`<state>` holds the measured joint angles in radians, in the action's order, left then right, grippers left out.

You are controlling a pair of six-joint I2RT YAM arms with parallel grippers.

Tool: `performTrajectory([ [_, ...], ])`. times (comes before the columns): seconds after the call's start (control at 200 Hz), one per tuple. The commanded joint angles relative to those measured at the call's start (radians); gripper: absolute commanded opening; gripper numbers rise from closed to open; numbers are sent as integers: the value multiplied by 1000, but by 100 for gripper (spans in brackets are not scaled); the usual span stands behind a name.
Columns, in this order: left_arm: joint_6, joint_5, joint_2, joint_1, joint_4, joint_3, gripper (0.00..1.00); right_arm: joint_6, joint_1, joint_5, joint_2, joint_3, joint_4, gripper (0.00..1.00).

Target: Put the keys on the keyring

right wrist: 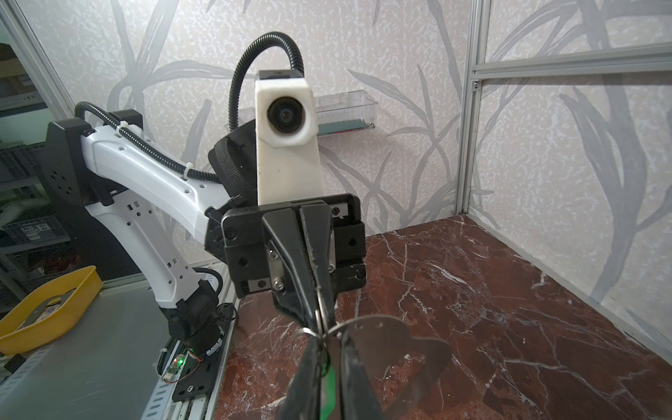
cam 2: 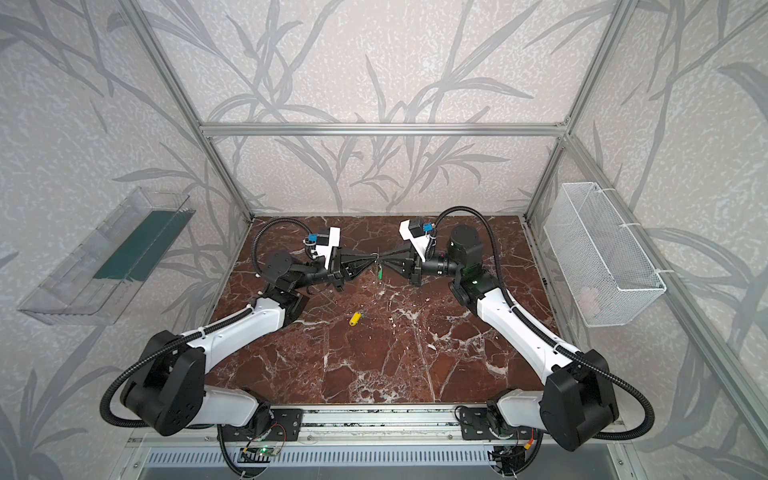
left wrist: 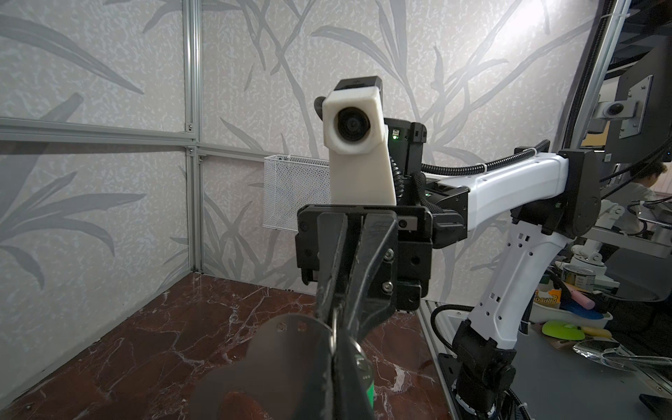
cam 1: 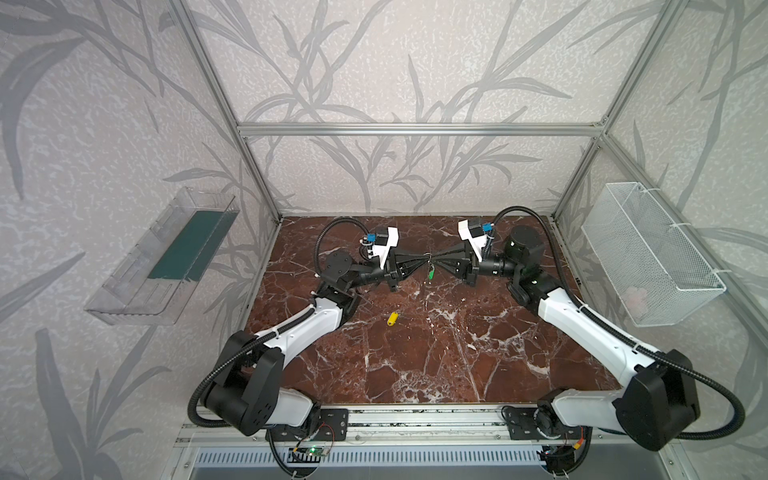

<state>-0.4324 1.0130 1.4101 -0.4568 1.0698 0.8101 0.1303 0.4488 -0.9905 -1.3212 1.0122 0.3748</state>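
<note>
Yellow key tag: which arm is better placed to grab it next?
Left, probably: the yellow key tag lies on its side of the middle, nearer the left gripper than the right gripper. Both meet at the keyring, so it would need freeing first.

You have both arms reaching toward the middle of the worktop [cam 2: 415, 357]. The left claw [cam 2: 371, 262] and right claw [cam 2: 385, 263] meet tip to tip, each with its fingers drawn together to a point. The green key [cam 2: 379, 272] hangs just under that meeting point. What sits between the tips is a metal keyring. The yellow key [cam 2: 354, 319] lies alone on the worktop, nearer the arm bases, apart from both claws.
</note>
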Motion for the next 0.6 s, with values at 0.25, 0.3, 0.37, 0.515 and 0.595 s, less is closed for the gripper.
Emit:
performTrajectory([
  [0.25,-23,51,13,-3,35,39,0,10,11,-27,-9,38,35,11],
  [0.3,-21,52,13,-2,34,41,0,9,11,-28,-10,37,36,11],
  [0.37,-23,54,13,-2,33,40,0,10,13,-31,-13,40,36,11],
  [0.515,-23,58,15,-3,34,43,0,10,16,-37,-21,44,34,10],
  [0.595,-26,63,21,-2,34,48,0,9,22,-41,-26,48,33,9],
])
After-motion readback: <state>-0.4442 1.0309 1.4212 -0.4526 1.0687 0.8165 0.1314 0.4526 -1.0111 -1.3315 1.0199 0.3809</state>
